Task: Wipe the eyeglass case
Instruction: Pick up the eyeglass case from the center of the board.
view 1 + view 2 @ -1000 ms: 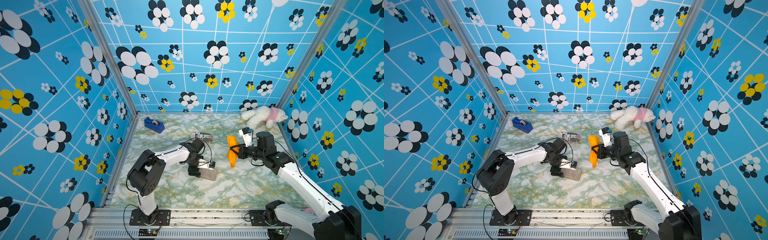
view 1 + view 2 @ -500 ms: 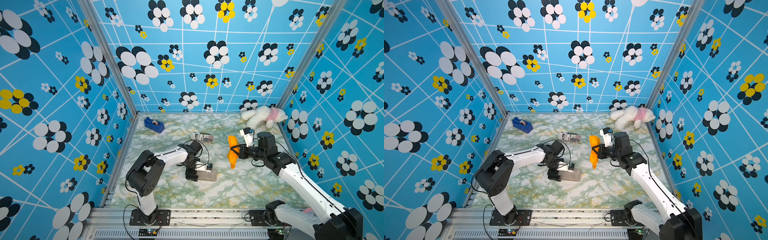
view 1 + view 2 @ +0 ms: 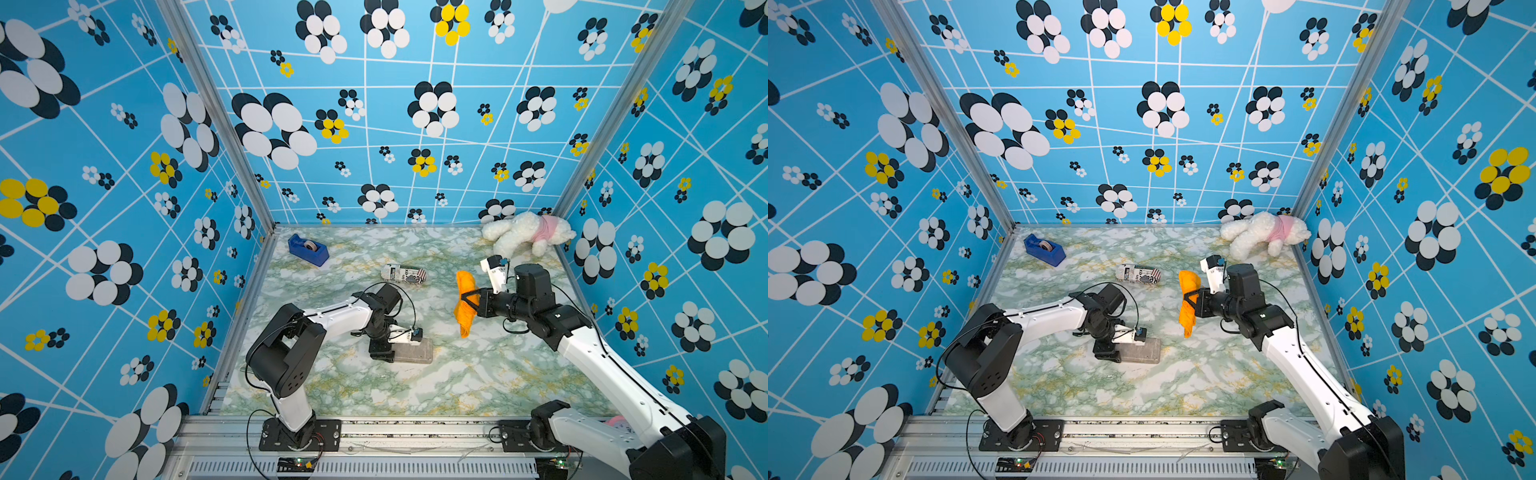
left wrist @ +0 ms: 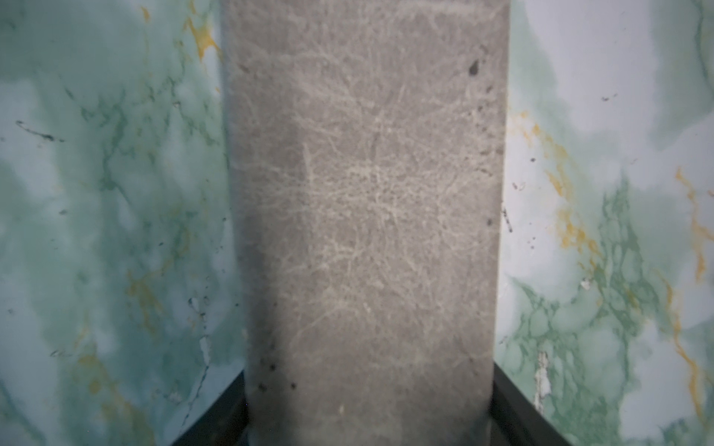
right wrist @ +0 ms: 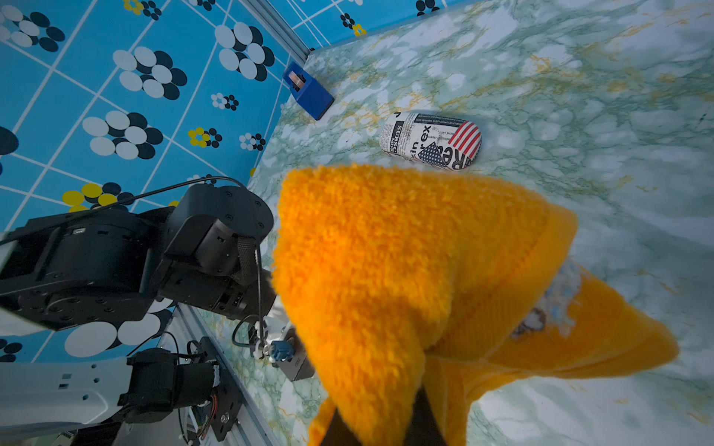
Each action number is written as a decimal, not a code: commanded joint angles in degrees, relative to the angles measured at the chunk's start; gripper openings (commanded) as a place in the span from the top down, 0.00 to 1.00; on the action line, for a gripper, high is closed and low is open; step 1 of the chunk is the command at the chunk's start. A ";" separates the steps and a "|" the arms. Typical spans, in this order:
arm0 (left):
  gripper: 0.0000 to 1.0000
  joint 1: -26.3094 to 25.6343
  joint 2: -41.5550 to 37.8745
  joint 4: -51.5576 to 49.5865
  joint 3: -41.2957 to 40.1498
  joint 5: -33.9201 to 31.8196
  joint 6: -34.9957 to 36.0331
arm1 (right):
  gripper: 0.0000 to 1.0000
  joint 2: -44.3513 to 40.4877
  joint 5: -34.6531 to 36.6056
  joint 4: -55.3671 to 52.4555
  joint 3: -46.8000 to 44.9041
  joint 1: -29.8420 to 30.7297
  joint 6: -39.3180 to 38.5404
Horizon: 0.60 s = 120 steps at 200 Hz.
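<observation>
Shifts a little nearer the front rail [image 3: 415, 428] and narrows the jaws of the left gripper [image 3: 382, 352] onto one end of the grey eyeglass case [image 3: 417, 356], flat on the counter [image 3: 457, 386] with long axis running toward the right gripper [image 3: 466, 297], jaws clenched on the orange cloth [image 3: 465, 322], hanging apart beyond the free end.

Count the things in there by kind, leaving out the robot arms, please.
cases: 2, grey case and printed case
orange cloth: 1
tape dispenser: 1
plush toy: 1
total: 5
</observation>
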 commanded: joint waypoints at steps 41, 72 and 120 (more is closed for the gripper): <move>0.43 -1.96 -3.78 -0.78 1.67 0.66 -6.85 | 1.00 0.87 -4.56 -0.60 -2.22 -0.23 8.77; 0.44 -3.76 -2.54 1.14 2.80 0.75 -12.51 | 1.00 2.69 -4.80 -3.12 -4.88 0.09 11.58; 0.51 -6.90 2.66 2.65 4.98 -2.81 -18.40 | 1.00 10.36 -6.96 11.52 -11.41 5.67 21.37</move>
